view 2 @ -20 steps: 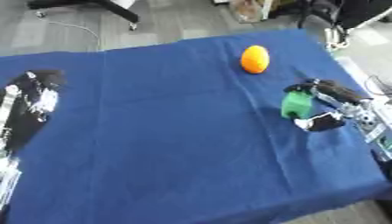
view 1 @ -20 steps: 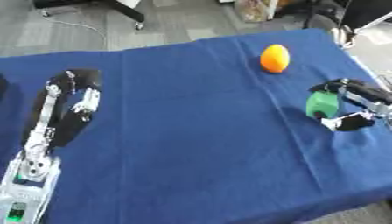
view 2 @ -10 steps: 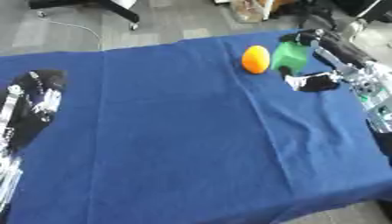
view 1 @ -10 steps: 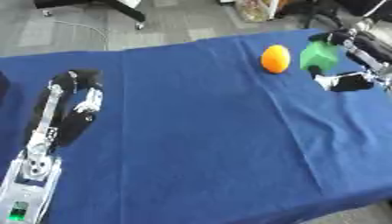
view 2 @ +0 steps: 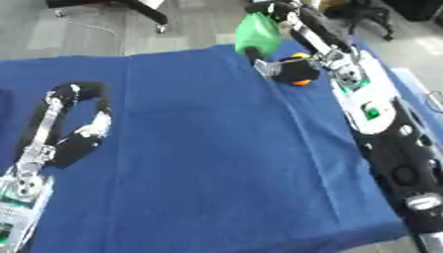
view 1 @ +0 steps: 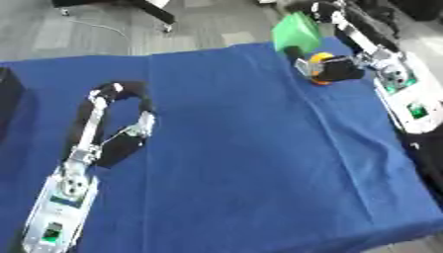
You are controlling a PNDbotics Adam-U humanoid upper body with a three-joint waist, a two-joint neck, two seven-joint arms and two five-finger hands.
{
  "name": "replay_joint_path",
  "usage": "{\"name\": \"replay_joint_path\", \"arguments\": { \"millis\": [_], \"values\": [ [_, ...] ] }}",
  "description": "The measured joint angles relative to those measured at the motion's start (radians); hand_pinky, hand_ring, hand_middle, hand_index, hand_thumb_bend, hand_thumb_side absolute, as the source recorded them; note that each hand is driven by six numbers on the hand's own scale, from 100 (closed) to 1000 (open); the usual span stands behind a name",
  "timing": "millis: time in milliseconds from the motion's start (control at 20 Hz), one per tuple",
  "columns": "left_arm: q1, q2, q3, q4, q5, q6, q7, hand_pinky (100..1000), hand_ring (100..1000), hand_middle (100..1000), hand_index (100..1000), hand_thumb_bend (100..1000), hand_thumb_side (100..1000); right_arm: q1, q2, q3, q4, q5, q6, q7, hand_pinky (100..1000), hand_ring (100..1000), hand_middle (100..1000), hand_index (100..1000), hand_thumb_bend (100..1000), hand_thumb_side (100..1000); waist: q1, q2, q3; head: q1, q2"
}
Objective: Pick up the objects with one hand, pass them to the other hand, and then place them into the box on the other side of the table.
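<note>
A green object [view 1: 296,29] is held up above the table's far edge, my right hand [view 1: 339,69] shut on it from the right. An orange ball [view 1: 320,59] lies on the blue cloth just behind that hand, mostly hidden by it. My left hand [view 1: 117,93] is held above the cloth at the left with relaxed, arched fingers and holds nothing. At the far left edge a dark box [view 1: 7,101] shows only in part.
The blue tablecloth [view 1: 251,163] covers the whole table. Grey floor and the legs of a chair [view 1: 147,7] lie beyond the far edge. My right forearm [view 2: 368,106] runs along the table's right side.
The right hand has carried the green object up and to the left, past the orange ball. The left hand has barely moved. The camera has moved too.
</note>
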Motion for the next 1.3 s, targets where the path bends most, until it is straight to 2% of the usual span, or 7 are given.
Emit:
{"name": "replay_joint_path", "arguments": {
  "millis": [50, 150, 300, 350, 400, 800, 1300],
  "values": [
    [-0.010, -0.007, -0.009, 0.012, -0.024, -0.013, 0.014, 826, 764, 628, 780, 151, 282, 0.001, 0.030, 0.000, -0.009, -0.009, 0.015, 0.008, 654, 475, 325, 513, 100, 284, 0.000, 0.000, 0.000, 0.006, 0.000],
    [-0.031, -0.025, -0.026, 0.039, -0.081, -0.039, 0.049, 831, 779, 669, 812, 335, 280, 0.008, 0.088, 0.000, -0.025, -0.028, 0.046, 0.022, 647, 471, 324, 511, 100, 400, 0.000, 0.000, -0.001, 0.018, 0.000],
    [-0.066, -0.055, -0.049, 0.076, -0.163, -0.076, 0.124, 845, 804, 716, 846, 486, 254, 0.022, 0.160, 0.007, -0.044, -0.054, 0.086, 0.044, 640, 467, 322, 509, 100, 422, 0.000, 0.000, -0.001, 0.033, 0.000],
    [-0.076, -0.066, -0.055, 0.088, -0.185, -0.087, 0.155, 845, 804, 716, 846, 486, 254, 0.026, 0.178, 0.009, -0.045, -0.063, 0.097, 0.053, 640, 467, 322, 509, 100, 422, 0.000, 0.000, -0.001, 0.037, 0.000],
    [-0.082, -0.076, -0.061, 0.100, -0.205, -0.099, 0.189, 850, 817, 738, 863, 535, 224, 0.030, 0.194, 0.013, -0.049, -0.071, 0.107, 0.061, 635, 464, 321, 507, 100, 424, 0.000, 0.000, -0.001, 0.040, 0.000],
    [-0.098, -0.102, -0.083, 0.148, -0.329, -0.141, 0.427, 862, 842, 782, 911, 562, 127, 0.062, 0.244, 0.019, -0.052, -0.130, 0.180, 0.109, 624, 456, 314, 499, 100, 429, 0.000, 0.001, -0.002, 0.056, 0.000],
    [-0.096, -0.110, -0.085, 0.169, -0.355, -0.121, 0.548, 856, 838, 778, 904, 515, 150, 0.084, 0.256, 0.026, -0.056, -0.172, 0.228, 0.143, 617, 452, 313, 497, 100, 426, 0.000, 0.003, -0.005, 0.049, 0.000]
  ]
}}
